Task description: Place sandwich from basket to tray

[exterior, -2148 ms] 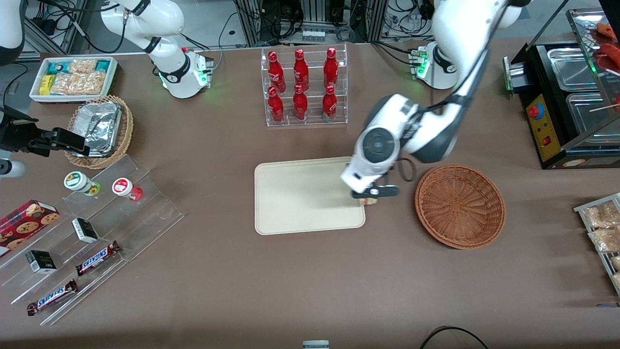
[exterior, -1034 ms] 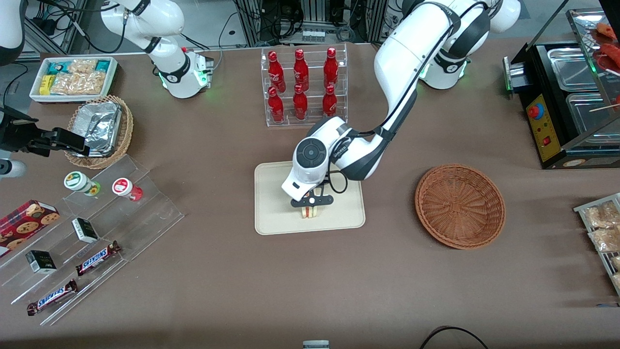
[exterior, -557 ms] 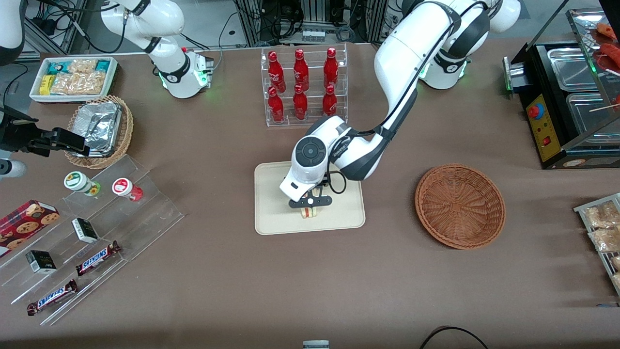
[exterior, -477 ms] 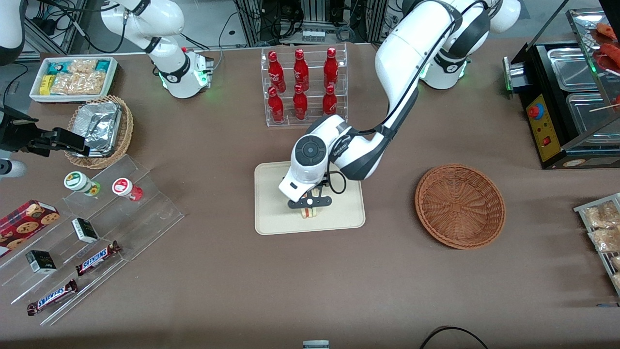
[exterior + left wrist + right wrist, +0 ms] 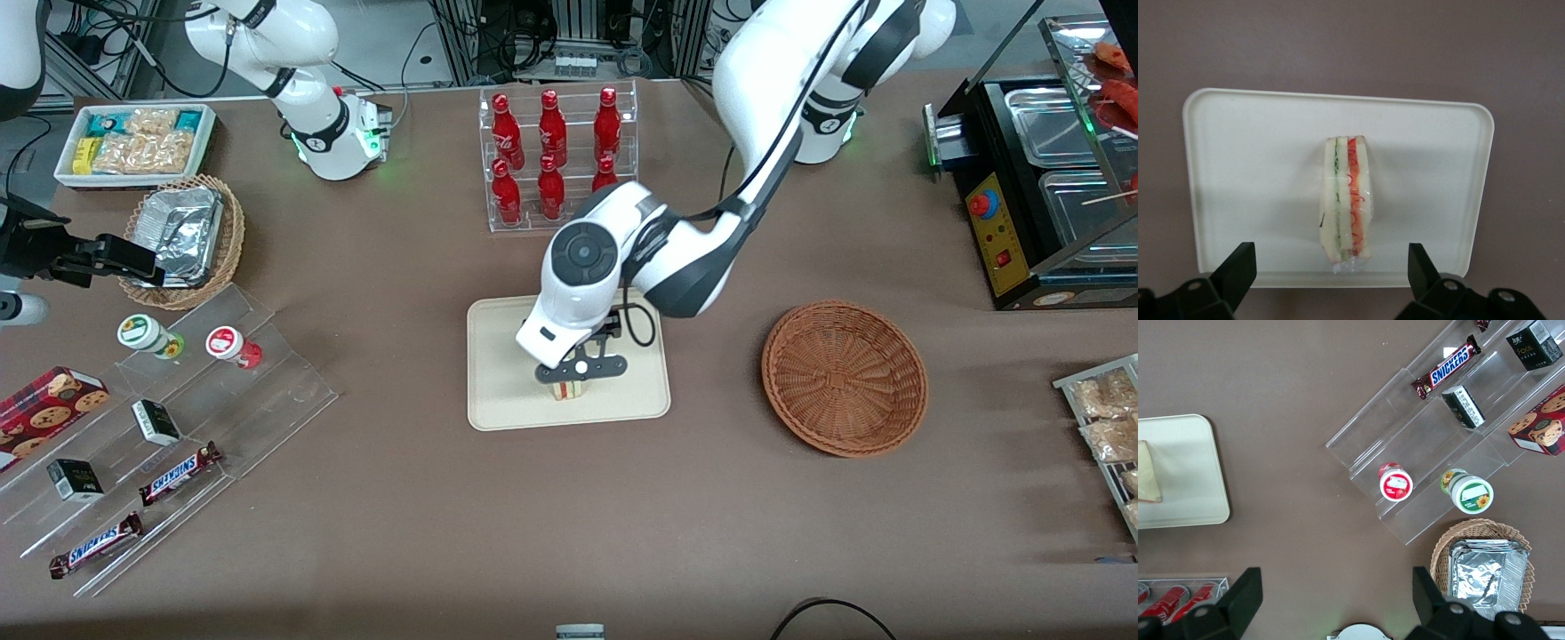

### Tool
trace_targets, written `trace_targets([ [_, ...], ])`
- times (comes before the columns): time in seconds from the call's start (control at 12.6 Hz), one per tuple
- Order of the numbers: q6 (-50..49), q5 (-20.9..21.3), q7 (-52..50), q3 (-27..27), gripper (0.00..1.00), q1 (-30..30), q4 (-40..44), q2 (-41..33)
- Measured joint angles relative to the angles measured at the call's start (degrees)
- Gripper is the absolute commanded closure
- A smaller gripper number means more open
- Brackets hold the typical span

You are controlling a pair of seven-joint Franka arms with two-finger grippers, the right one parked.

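Observation:
The sandwich (image 5: pixel 569 390), a white bread wedge with red and green layers, stands on its edge on the cream tray (image 5: pixel 498 373), near the tray's middle. My left gripper (image 5: pixel 582 371) hovers high above it, open and empty. In the left wrist view the sandwich (image 5: pixel 1346 200) rests on the tray (image 5: pixel 1238 167) and the black fingertips (image 5: pixel 1241 261) stand wide apart on either side, clear of it, so the gripper (image 5: pixel 1330 253) holds nothing. The brown wicker basket (image 5: pixel 845 378) is empty, beside the tray toward the working arm's end. The right wrist view shows the sandwich (image 5: pixel 1148 477) on the tray (image 5: pixel 1188 467).
A clear rack of red bottles (image 5: pixel 558 160) stands farther from the front camera than the tray. A stepped acrylic shelf with snacks (image 5: pixel 178 418), a foil-lined tan basket (image 5: pixel 182 236) and a white snack bin (image 5: pixel 133 142) lie toward the parked arm's end. A black warmer (image 5: pixel 1040 178) stands at the working arm's end.
The gripper carried the sandwich from beside the basket onto the tray, let go, and has risen. The sandwich stays on the tray.

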Motion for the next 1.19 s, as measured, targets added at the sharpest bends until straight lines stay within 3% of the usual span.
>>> trace_targets([
  [0.24, -5.24, 0.04, 0.3, 0.5, 0.0, 3.84, -0.02, -3.35],
  [0.48, -8.82, 0.08, 6.96, 0.61, 0.0, 10.37, -2.44, -7.59],
  [1.19, -10.01, 1.56, 30.32, 0.75, 0.0, 25.05, -24.68, -26.88],
])
